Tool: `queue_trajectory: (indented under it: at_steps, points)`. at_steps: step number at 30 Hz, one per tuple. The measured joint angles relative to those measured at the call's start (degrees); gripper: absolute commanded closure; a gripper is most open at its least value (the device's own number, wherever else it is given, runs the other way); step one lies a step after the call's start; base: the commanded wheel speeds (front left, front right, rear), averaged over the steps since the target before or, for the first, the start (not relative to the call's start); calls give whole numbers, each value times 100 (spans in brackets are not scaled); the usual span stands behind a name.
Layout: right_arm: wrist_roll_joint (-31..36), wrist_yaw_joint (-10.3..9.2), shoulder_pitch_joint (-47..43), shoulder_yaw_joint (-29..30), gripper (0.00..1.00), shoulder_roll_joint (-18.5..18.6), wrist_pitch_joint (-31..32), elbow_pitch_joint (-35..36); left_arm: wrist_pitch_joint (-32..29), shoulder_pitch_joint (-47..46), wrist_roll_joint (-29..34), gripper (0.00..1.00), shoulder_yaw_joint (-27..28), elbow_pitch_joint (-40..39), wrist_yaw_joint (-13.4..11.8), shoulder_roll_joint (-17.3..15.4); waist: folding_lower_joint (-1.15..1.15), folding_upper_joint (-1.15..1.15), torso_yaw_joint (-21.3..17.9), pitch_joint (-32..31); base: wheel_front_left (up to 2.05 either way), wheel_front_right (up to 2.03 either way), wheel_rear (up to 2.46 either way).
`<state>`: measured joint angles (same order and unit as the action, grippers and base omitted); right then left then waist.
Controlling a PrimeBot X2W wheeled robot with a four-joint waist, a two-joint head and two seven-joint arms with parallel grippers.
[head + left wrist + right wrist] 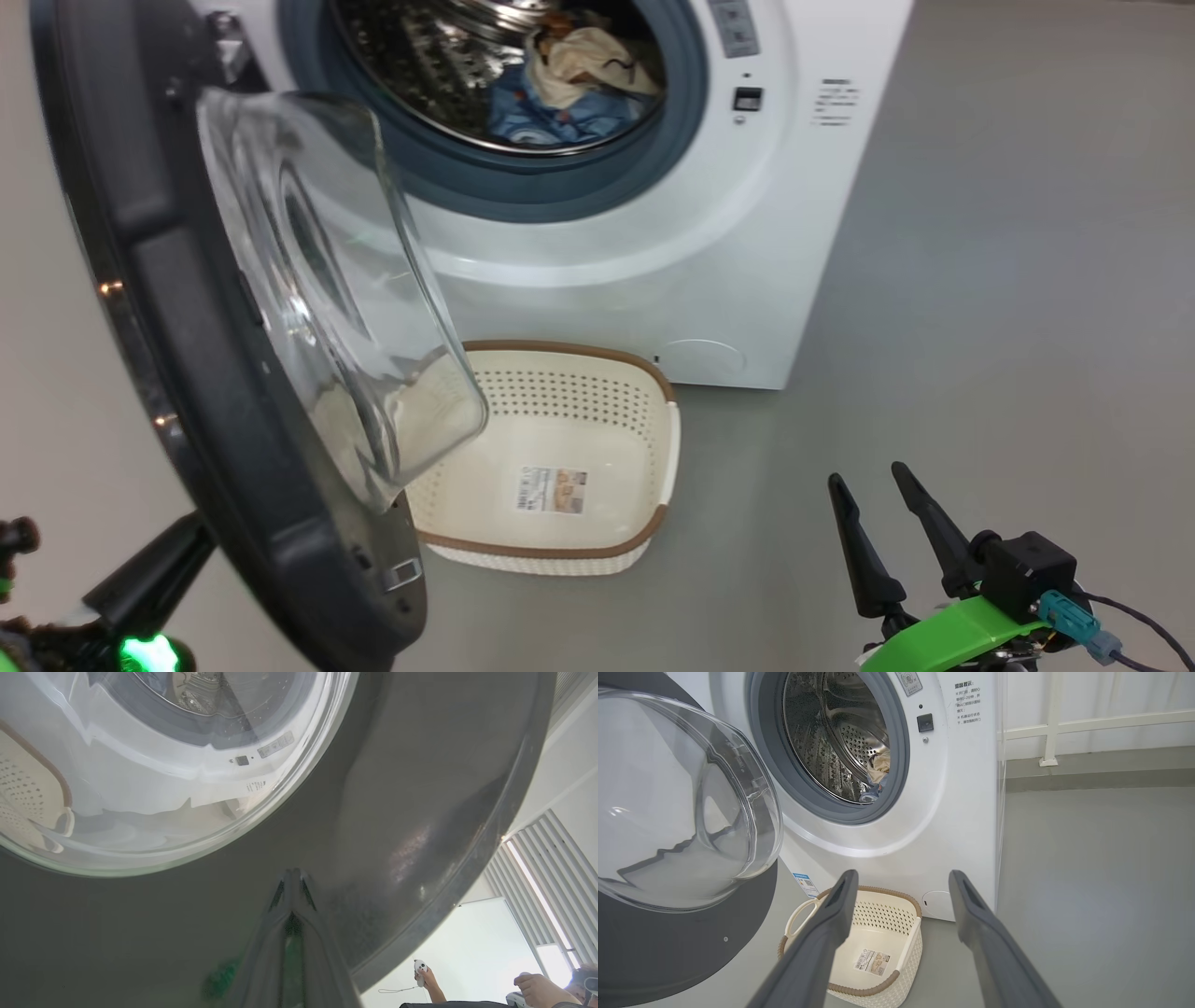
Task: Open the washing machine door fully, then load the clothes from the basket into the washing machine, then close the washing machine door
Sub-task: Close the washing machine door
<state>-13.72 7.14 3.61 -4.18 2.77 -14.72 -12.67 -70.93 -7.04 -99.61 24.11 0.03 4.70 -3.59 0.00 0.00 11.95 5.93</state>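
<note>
Your left gripper (292,877) is pinched together, tips at the washing machine door (420,812) (black outer face). Your right gripper (866,473) is spread wide, free, and the clothes (579,84) are in the drum (420,65).

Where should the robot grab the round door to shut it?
Probably the washing machine door at its free rim edge by the latch, farthest from the hinge, from its outer side, where the left gripper sits shut. The glass bowl is too rounded.
</note>
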Motion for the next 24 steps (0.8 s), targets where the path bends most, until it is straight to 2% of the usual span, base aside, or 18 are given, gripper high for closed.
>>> queue_trajectory:
  at_steps: [7, 13, 21, 24]
  points:
    - [-16, 0, -1, 8, 0, 0, 0, 70, 282, -5, -101, 100, -433, -100, 1, 104, 0, 0, -417, 30, 0, 0, 0]
    - [-56, 0, -3, 2, 0, -1, 0, 110, 804, -65, -55, 100, -812, -77, 59, 145, 0, 0, -811, 45, 0, 0, 0]
    - [-63, 0, -12, 11, 0, -1, 0, 216, 1834, -388, 209, 100, -1399, 140, 212, 149, 0, 0, -1369, 73, 0, 0, 0]
    - [-108, -1, -15, -5, 0, -1, -1, 247, 2286, -565, 480, 100, -1528, 233, 213, 170, 0, 0, -1575, 92, 0, 0, 0]
